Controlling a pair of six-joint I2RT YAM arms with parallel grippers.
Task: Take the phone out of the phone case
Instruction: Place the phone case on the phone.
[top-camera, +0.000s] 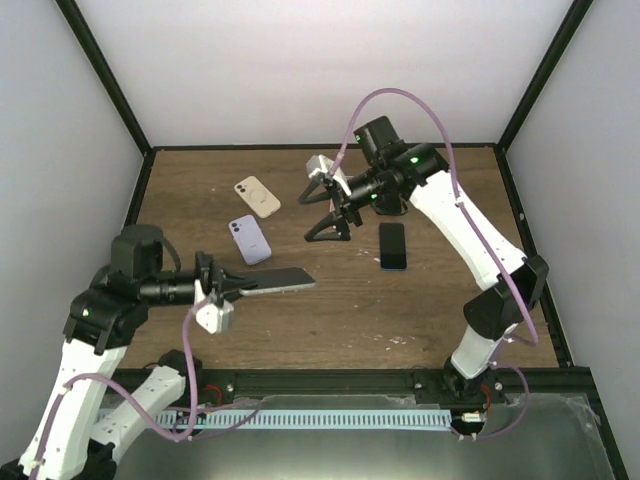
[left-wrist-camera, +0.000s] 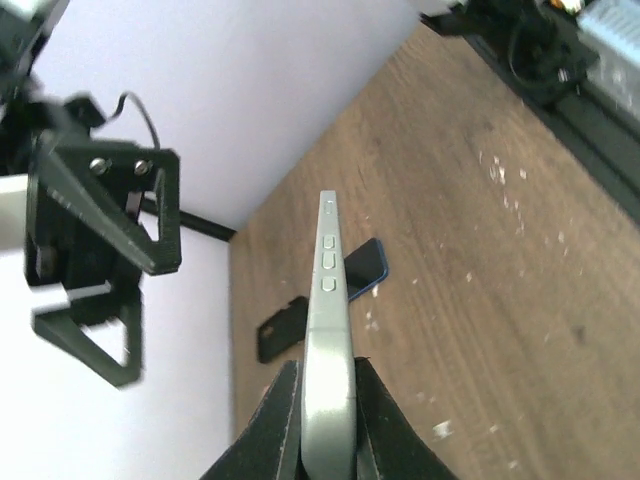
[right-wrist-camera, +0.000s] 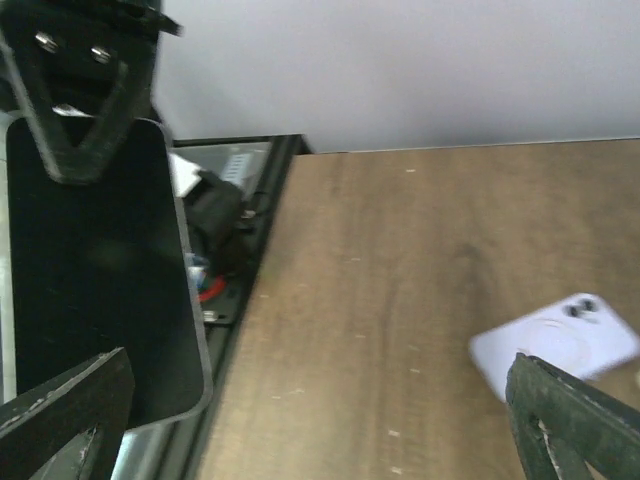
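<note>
While the left gripper (top-camera: 232, 284) pinches one end of the phone (top-camera: 278, 281) and holds it off the table (top-camera: 430, 320) with its free end pointing to 3 o'clock, the right gripper (top-camera: 322, 212) hangs wide open at about 1 o'clock from that end, touching nothing. The step in hand, as I judge it, is bringing the right fingers onto the free end to peel off the case (left-wrist-camera: 328, 300). To do that well, the right gripper should come in square to the free end. It should bite the case lip alone rather than the glass, then pull toward 3 o'clock against a firm left grip. A slanted bite would likely twist the phone in the left jaws, which clamp only a short stretch of it. The overhead view gives the layout: a lavender handset (top-camera: 249, 239) at 11 o'clock of the held phone, a beige handset (top-camera: 257, 196) at 12 o'clock beyond it, and a dark phone (top-camera: 393, 245) lying flat at 4 o'clock of the right gripper. The left wrist view shows the edge, a grey band with three buttons upright between the fingers. I take that band for the case, but cannot tell where case ends and phone begins. The right wrist view shows the black screen, at 9 o'clock in its frame.
</note>
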